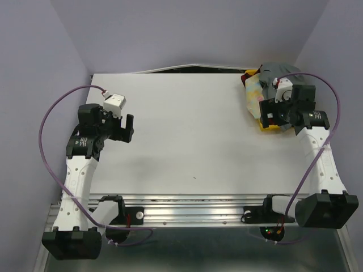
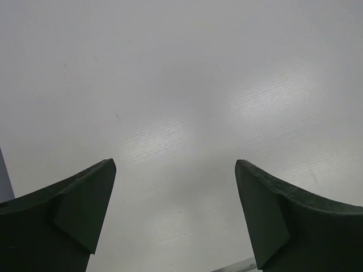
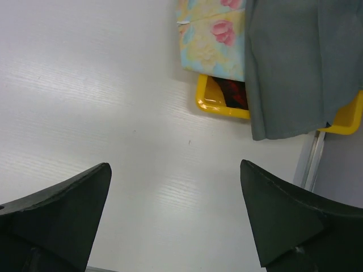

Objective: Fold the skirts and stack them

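The three skirts lie heaped in a yellow tray (image 1: 265, 128) at the table's back right. The grey pleated skirt (image 1: 279, 70) lies on top and hangs over the rim. The pastel floral skirt (image 1: 254, 93) is beside it, and only a bit of the red plaid skirt (image 1: 248, 76) shows. In the right wrist view I see the grey skirt (image 3: 295, 62), the floral skirt (image 3: 212, 39), the plaid skirt (image 3: 231, 93) and the tray (image 3: 205, 102). My right gripper (image 1: 264, 115) (image 3: 174, 170) is open and empty, just short of the tray. My left gripper (image 1: 128, 128) (image 2: 176, 164) is open and empty over bare table at the left.
The white table (image 1: 187, 136) is walled in by lavender panels at the back and sides. A metal rail (image 1: 193, 207) runs along the near edge by the arm bases. Purple cables loop beside each arm.
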Tool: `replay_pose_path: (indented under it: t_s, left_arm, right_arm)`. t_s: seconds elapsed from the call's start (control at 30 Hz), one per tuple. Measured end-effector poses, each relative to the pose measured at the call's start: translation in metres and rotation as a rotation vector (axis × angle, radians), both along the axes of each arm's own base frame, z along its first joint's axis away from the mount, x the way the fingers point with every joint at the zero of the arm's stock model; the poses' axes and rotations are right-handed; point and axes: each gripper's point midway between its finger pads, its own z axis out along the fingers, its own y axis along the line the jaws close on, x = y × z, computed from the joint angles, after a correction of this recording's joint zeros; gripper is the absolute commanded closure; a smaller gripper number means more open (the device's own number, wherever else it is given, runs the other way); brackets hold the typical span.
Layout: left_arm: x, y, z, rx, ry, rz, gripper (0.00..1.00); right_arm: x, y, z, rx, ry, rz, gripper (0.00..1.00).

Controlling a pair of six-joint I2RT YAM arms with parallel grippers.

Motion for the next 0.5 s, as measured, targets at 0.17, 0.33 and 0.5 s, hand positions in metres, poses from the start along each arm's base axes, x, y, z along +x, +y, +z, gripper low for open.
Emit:
replay_pose_path:
  t_s: [0.17, 0.33, 0.5]
  left_arm:
    - [-0.001, -0.005, -0.001, -0.006, 0.006, -0.033, 0.01]
    - [0.001, -0.008, -0.012, -0.008, 0.062, -0.065, 0.01]
    - [0.000, -0.009, -0.016, -0.008, 0.090, -0.076, 0.01]
  right_arm:
    - [0.028, -0.016, 0.010, -0.057, -0.016, -0.058, 0.00]
    - [0.083, -0.039, 0.018, -0.131, -0.027, -0.128, 0.00]
    - [0.137, -0.056, 0.017, -0.186, -0.034, -0.177, 0.00]
